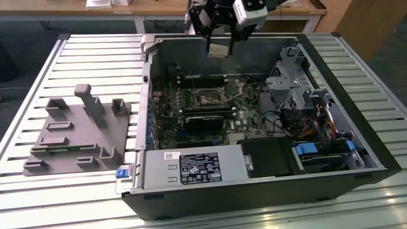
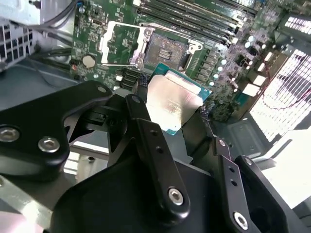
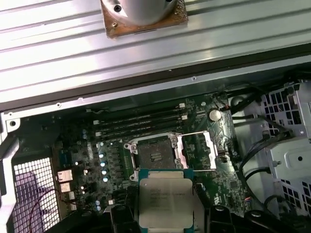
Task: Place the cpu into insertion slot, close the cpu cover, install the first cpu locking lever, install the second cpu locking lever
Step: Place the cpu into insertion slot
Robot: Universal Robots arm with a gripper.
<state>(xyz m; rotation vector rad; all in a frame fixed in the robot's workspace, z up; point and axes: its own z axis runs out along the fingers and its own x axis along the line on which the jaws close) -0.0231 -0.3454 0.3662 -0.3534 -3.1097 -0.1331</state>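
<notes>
step: placing the cpu (image 2: 172, 104), not yet seated | my gripper (image 1: 219, 45) pinches it by the edges, above the insertion slot (image 3: 154, 156) | cpu cover (image 2: 105, 42) lies open | seating needs square alignment, gentle descent

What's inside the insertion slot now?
Empty: the insertion slot shows its dark contact bed. The cpu cover lies swung open beside it; the cpu, in the claw, covers none of it.

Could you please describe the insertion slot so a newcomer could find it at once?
Look inside the open black computer case at the green motherboard. Near its middle lies the insertion slot, a small square dark socket with a silvery rim, unlike the long black memory slots beside it.
</notes>
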